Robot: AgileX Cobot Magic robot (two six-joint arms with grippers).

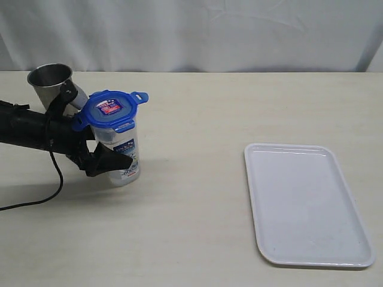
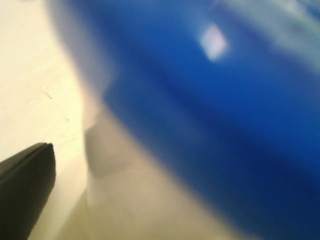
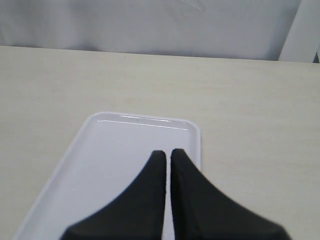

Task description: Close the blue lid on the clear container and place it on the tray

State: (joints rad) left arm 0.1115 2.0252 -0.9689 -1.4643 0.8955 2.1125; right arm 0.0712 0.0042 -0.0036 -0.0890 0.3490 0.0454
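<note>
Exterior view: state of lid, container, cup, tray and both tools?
blue lid: on the container, one tab sticking out.
clear container: upright on the table.
steel cup: upright, behind container.
tray: flat, container not on it.
left tool: around container's lower part; grip unclear.
right tool: shut, out of view.

Honestly, nothing readable here. The blue lid (image 1: 94, 115) has a little red, white and blue sticker (image 1: 109, 108) in the middle. The clear container (image 1: 121, 135) has a blue-and-white label (image 1: 129, 149) low on its side. The print on both is too small to make out.
</note>
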